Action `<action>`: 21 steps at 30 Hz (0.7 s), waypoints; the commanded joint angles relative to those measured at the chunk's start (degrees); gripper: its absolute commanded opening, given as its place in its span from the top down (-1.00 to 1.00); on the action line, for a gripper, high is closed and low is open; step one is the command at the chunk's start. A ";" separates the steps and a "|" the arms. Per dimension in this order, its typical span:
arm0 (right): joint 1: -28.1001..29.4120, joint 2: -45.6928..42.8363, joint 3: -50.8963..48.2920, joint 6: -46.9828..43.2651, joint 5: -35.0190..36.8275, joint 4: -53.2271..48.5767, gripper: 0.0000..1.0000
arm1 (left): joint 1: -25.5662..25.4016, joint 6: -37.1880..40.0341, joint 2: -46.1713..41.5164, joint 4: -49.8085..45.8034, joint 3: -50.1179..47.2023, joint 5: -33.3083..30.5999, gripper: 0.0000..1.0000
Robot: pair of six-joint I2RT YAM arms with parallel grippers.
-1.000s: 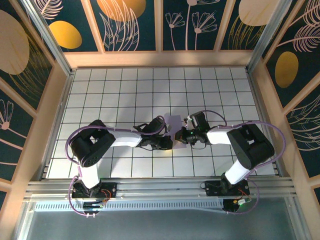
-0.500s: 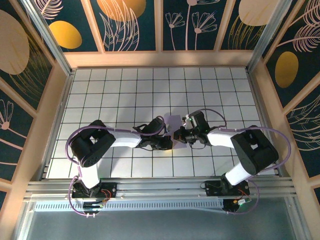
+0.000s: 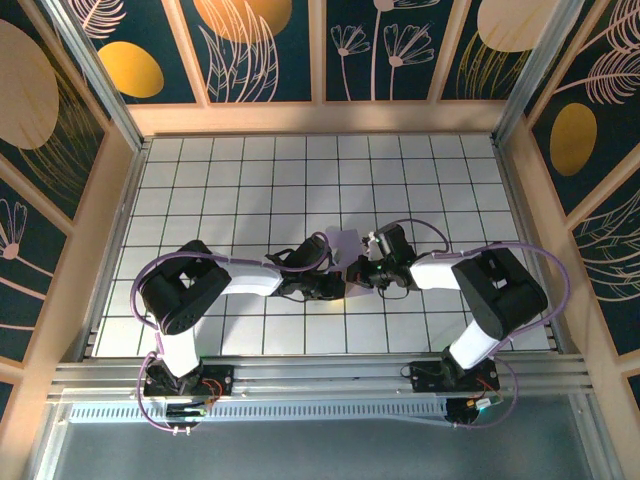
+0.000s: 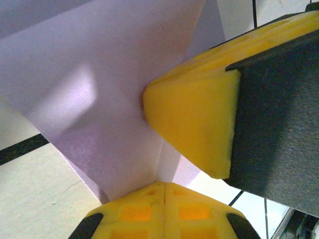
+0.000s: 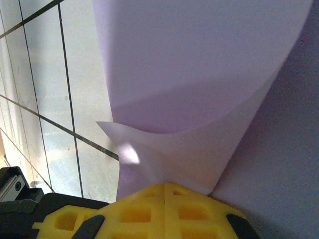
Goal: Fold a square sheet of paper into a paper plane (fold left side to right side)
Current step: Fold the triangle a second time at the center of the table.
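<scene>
The square sheet of paper (image 3: 347, 241) is pale lavender, bent and lifted off the table at the middle of the top view. My left gripper (image 3: 338, 285) is shut on its near edge; in the left wrist view the paper (image 4: 99, 99) rises from the closed seam of my left gripper (image 4: 163, 187). My right gripper (image 3: 357, 270) is shut on the paper right beside it. The right wrist view has the curled paper (image 5: 199, 74), with a loose corner, coming out of my right gripper (image 5: 165, 185). One of the right gripper's yellow fingers (image 4: 199, 114) presses close against the sheet in the left wrist view.
The white gridded table (image 3: 250, 180) is walled by wooden rails (image 3: 320, 118) at the back and sides. Both arms reach inward, their wrists nearly touching at the centre. An aluminium rail (image 3: 320, 375) runs along the near edge by the arm bases.
The right gripper has slid a little left, closing in on the left gripper. The left gripper's jaws have pinched fully shut on the paper.
</scene>
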 commanded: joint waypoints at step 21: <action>-13.34 4.87 7.67 -10.35 2.63 -6.66 1.00 | -0.20 -1.36 0.19 -2.53 -3.65 -2.29 0.94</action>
